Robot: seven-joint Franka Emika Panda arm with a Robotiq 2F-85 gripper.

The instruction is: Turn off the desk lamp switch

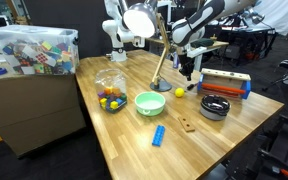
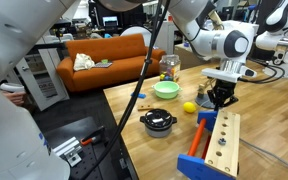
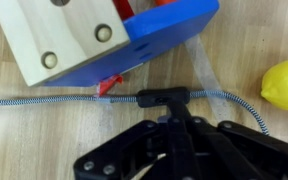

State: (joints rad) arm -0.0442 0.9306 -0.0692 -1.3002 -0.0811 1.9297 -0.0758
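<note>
The desk lamp (image 1: 137,22) stands on the wooden table (image 1: 134,140), its round dome head bright, on a thin slanted brass arm with a small round base. Its braided cord (image 3: 44,100) runs across the table in the wrist view and carries a small black inline switch (image 3: 149,97). My gripper (image 3: 174,108) is shut, with its joined fingertips above the switch. It also shows low over the table in both exterior views (image 1: 189,72) (image 2: 220,98).
A lemon (image 3: 284,82) lies right of the switch. A wooden block toy with a blue base (image 3: 74,35) sits just beyond the cord. A green bowl (image 1: 150,102), a black pot (image 1: 214,106) and a clear bowl of coloured pieces (image 1: 110,92) stand nearby.
</note>
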